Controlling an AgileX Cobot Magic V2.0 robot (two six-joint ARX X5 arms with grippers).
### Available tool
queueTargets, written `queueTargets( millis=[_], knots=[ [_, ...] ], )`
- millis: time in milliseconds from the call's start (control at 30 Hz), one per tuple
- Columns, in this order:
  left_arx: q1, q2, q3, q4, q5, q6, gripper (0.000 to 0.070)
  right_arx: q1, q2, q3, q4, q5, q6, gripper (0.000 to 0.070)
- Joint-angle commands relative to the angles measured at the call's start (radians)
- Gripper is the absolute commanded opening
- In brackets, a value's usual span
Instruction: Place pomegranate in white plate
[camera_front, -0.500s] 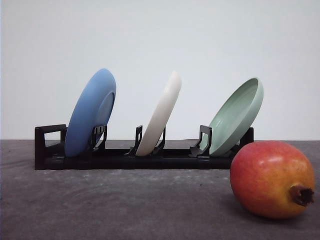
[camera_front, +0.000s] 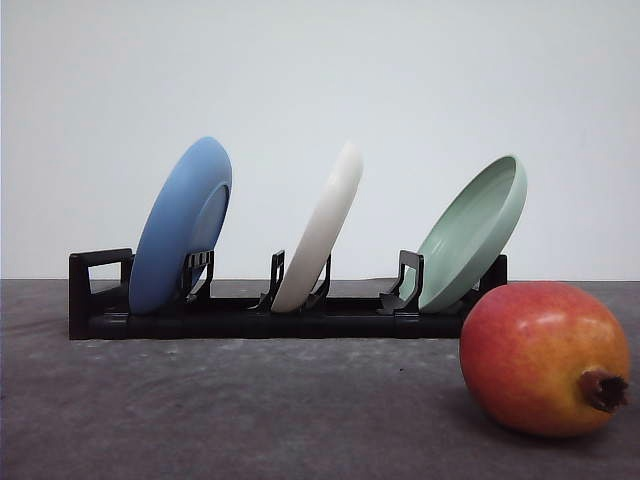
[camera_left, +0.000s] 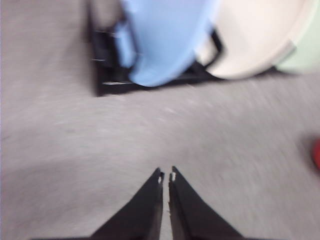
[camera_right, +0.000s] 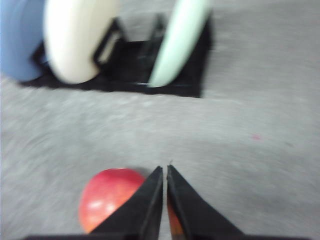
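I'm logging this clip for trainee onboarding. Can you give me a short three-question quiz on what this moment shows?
1. True or false: the white plate lies flat on the table.
2. Which plate stands nearest the pomegranate in the front view? A) blue plate B) white plate C) pale green plate
3. Fill in: the jaws of the left gripper and the right gripper are both ____.

Key:
1. False; it stands tilted on edge in the black rack.
2. C
3. shut, with nothing between them
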Motion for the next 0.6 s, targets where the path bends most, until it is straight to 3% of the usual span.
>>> queueTargets(
  millis=[0,167,233,267,333,400,433,567],
  knots=[
    [-0.024,0.011,0.019,0.007,-0.005,0.048,0.0003,0.015,0.006,0.018,0.014,0.004,-0.021,0.0011],
    [-0.045,0.025,0.019,0.008,-0.005,0.05,0.0003,0.033,0.01,0.018,0.017,0.009,-0.043,0.0012],
    [-0.045,0.025,0.019,0.01,-0.004,0.05,0.0003,0.033,0.009,0.018,0.022,0.009,-0.044,0.0072],
    [-0.045,0.025,0.019,0.014,-0.003,0.051,0.0038,0.033,0.009,0.018,0.026,0.009,-0.044,0.0168],
    [-0.045,0.025,0.019,0.023,0.004,0.051,0.021,0.033,0.009,0.018,0.035,0.009,-0.043,0.0372],
    [-0.045,0.025,0.019,0.033,0.014,0.05,0.0428,0.033,0.009,0.018,0.04,0.009,-0.043,0.0444],
    [-0.045,0.025,0.019,0.038,0.022,0.05,0.0476,0.033,0.009,0.018,0.042,0.009,-0.043,0.0445],
    [-0.045,0.025,0.019,0.059,0.042,0.05,0.0424,0.033,0.009,0.018,0.044,0.009,-0.042,0.0445]
  ],
)
